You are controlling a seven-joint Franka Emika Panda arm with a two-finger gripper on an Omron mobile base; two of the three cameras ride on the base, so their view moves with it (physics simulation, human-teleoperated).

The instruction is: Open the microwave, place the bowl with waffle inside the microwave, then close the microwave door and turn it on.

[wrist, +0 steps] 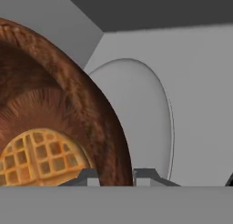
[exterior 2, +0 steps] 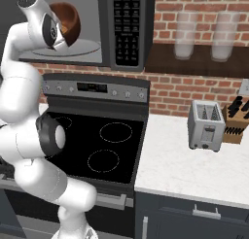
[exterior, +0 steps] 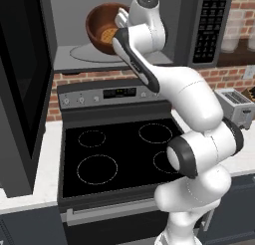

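Observation:
The microwave (exterior: pixel 74 10) stands open above the stove, its door (exterior: pixel 22 79) swung out to the left. The reddish-brown bowl (exterior: pixel 99 25) hangs tilted inside the cavity, above the glass turntable (exterior: pixel 87 54). The golden waffle (exterior: pixel 106 36) lies in it. My gripper (exterior: pixel 121 19) is shut on the bowl's right rim. In the hand view the bowl (wrist: pixel 91 109) and waffle (wrist: pixel 41 157) sit at the left, one fingertip (wrist: pixel 86 176) on each side of the rim, with the turntable (wrist: pixel 136 114) behind. The right base view shows the bowl (exterior 2: pixel 68 17) just past my hand.
The black keypad strip (exterior: pixel 211 22) runs down the microwave's right side. Below is the black stove (exterior: pixel 119 149) with its silver control panel. A toaster (exterior 2: pixel 206 124) and knife block (exterior 2: pixel 236 116) stand on the right counter, and glass jars (exterior 2: pixel 185 34) on a shelf above.

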